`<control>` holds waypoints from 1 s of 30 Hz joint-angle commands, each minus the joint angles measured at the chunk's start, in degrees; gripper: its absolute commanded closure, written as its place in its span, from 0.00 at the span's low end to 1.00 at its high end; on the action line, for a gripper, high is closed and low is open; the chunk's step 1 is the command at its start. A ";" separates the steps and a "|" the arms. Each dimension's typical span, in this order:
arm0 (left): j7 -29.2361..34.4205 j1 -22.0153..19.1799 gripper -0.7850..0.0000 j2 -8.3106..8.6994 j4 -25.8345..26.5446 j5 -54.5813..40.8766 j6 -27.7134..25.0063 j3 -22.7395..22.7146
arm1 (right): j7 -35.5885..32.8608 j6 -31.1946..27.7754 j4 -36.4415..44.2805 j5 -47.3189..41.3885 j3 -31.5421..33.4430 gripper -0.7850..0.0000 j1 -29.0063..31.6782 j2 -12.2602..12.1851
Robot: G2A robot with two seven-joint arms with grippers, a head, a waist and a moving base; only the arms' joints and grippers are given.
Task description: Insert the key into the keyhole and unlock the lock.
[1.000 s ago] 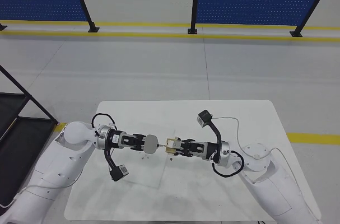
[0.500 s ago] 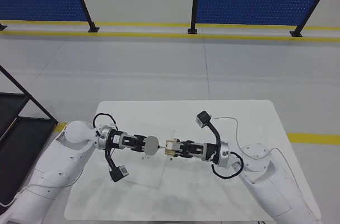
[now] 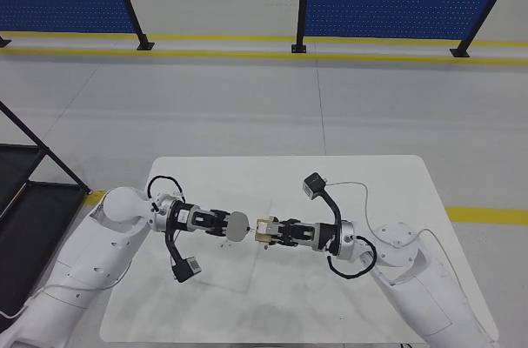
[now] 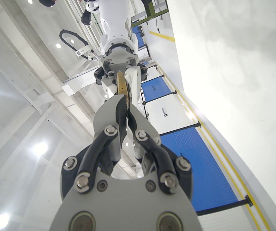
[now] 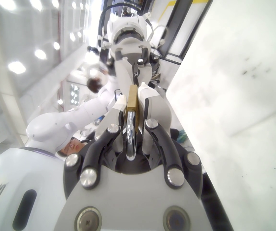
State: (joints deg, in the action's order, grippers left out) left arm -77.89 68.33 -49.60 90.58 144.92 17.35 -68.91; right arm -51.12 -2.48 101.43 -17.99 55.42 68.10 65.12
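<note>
Both arms meet over the middle of the white table (image 3: 377, 178). My right gripper (image 3: 268, 230) is shut on a brass padlock (image 3: 264, 229). In the right wrist view the lock's body (image 5: 133, 98) sits between the fingers, with its silver shackle (image 5: 130, 131) pointing back toward the wrist. My left gripper (image 3: 234, 224) faces it, fingers shut (image 4: 126, 108) on the key. The pads hide most of the key; a thin tip spans the small gap to the lock (image 4: 121, 85). The two grippers are lined up end to end, nearly touching.
Small dark marks (image 3: 269, 246) dot the table below the grippers. A black rack (image 3: 20, 187) stands off the table's left side. Blue barrier panels (image 3: 394, 17) line the far floor. Free tabletop lies in front of and behind the arms.
Both arms have edged slightly toward each other, and the gap between the left fingertips and the padlock has narrowed. Both grips are unchanged.
</note>
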 commanded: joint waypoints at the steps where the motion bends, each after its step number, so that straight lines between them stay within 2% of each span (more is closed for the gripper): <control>1: 0.13 -0.02 1.00 -0.01 0.00 -0.14 0.09 0.09 | 0.03 0.08 -0.04 -0.09 -0.02 1.00 -0.02 0.02; 30: 0.54 -0.59 1.00 -0.15 -0.08 -1.06 1.02 1.50 | 0.15 0.09 -1.18 -0.59 -0.63 1.00 -0.57 0.43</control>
State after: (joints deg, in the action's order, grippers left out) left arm -77.37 67.78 -49.74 90.51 143.85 18.36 -67.45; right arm -50.97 -2.39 100.28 -18.63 54.78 67.53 65.54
